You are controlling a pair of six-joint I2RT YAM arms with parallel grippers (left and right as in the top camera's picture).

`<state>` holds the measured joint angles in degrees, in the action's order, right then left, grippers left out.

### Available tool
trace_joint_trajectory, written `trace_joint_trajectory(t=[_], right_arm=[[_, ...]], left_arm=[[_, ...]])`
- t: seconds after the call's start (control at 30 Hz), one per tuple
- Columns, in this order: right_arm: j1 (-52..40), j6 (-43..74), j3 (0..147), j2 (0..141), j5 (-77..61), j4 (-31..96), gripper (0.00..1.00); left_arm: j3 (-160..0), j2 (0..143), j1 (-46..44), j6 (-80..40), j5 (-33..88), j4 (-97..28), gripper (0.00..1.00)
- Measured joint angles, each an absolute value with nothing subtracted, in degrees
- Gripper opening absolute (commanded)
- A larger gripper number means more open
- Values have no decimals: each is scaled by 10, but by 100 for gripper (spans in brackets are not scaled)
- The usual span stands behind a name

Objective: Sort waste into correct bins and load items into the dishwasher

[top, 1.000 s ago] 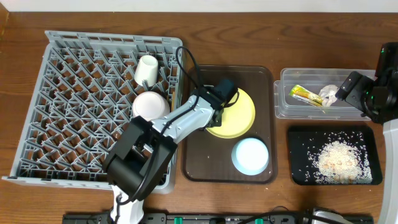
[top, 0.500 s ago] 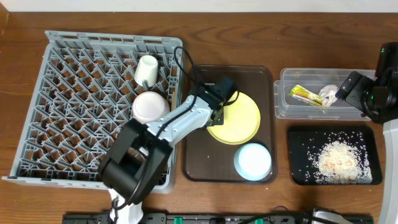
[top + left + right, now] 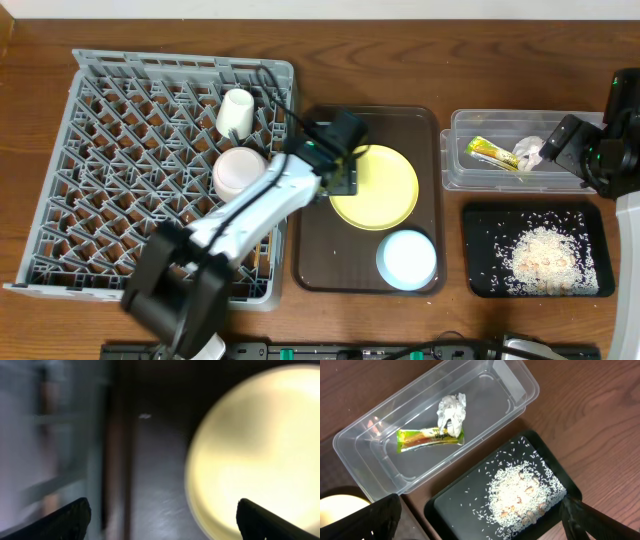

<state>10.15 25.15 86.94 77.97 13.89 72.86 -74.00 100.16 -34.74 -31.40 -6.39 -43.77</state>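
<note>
Contact with the yellow plate point(image 3: 385, 190) looks lost: my left hand point(image 3: 340, 165) has drifted toward the rack point(image 3: 120, 180), spread wide and seemingly empty in the blurred wrist view. It lies on the brown tray point(image 3: 310, 250), nudged toward the blue bowl point(image 3: 406, 260), not yet loaded.

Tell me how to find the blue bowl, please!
Look at the brown tray in the middle of the table, right of the grey rack. The blue bowl sits in its front right corner, next to the yellow plate. It is the only blue thing, and smaller than the plate.
</note>
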Motion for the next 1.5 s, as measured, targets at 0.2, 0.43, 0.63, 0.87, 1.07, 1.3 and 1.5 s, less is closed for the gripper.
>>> trace_joint_trajectory(t=[0.2, 0.43, 0.63, 0.87, 1.07, 1.3, 1.5], right_arm=[[102, 233, 869, 780, 164, 724, 99], [102, 220, 869, 780, 178, 724, 99], [102, 211, 869, 780, 169, 672, 99], [102, 203, 869, 780, 43, 647, 99], [84, 145, 869, 785, -160, 628, 99], [-116, 113, 869, 832, -170, 621, 98], [-280, 119, 870, 924, -117, 585, 85]], left_arm=[[-786, 795, -258, -310, -44, -503, 89], [-801, 524, -186, -314, -98, -651, 92], [-802, 308, -117, -335, -203, -673, 92], [-804, 179, -106, -347, -317, -700, 93], [-802, 183, -108, -350, -382, -710, 93], [-805, 296, -130, -354, -384, -714, 98], [-804, 391, -131, -354, -405, -739, 98]])
